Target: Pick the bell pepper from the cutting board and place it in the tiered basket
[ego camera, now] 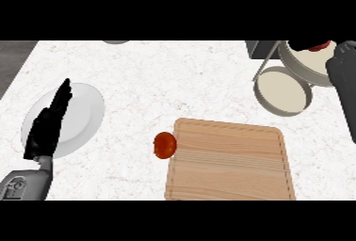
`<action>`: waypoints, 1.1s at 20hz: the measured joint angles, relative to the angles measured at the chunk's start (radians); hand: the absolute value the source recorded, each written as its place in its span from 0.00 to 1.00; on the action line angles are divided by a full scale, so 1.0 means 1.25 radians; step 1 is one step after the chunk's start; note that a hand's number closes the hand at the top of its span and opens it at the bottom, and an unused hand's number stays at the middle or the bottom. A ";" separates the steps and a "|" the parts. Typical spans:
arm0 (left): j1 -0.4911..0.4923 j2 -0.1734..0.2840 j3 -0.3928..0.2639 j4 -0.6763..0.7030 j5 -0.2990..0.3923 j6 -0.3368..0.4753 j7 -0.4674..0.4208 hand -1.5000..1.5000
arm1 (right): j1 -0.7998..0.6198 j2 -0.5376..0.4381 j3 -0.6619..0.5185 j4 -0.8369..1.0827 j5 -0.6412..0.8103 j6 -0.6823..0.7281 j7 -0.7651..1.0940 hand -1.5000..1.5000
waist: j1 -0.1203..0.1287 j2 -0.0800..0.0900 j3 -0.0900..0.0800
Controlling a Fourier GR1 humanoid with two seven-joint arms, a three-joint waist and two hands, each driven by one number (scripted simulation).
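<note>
The wooden cutting board (233,162) lies at the front middle with nothing on its top. A red-orange rounded vegetable (165,145) rests on the counter, touching the board's left edge. The tiered basket (262,96) stands at the back right, with a round lower tier and a larger upper tier (295,70). My right forearm (342,89) runs up the right edge to the upper tier. Only a small black part of my right hand (303,45) shows at the picture's top, with a bit of something red (320,46) right beside it. I cannot tell which red thing is the bell pepper. My left hand (47,127) rests open at the left.
A white plate (83,115) lies under my left hand at the left. The rim of a grey dish (116,42) shows at the back edge. The counter's left edge (15,77) runs diagonally at the upper left.
</note>
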 measured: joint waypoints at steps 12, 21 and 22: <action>-0.003 0.001 0.025 0.015 0.000 -0.026 -0.014 0.50 | 0.081 0.025 -0.106 -0.061 -0.104 -0.111 -0.058 0.00 | -0.001 0.000 0.002; 0.008 -0.009 0.026 -0.013 -0.014 -0.028 0.005 0.50 | 0.118 -0.018 -0.154 -0.225 -0.138 -0.118 0.027 0.00 | -0.007 0.001 0.003; 0.010 -0.012 0.027 -0.009 -0.018 -0.023 0.000 0.50 | 0.135 -0.025 -0.166 -0.254 -0.155 -0.100 0.042 0.00 | -0.011 0.000 0.003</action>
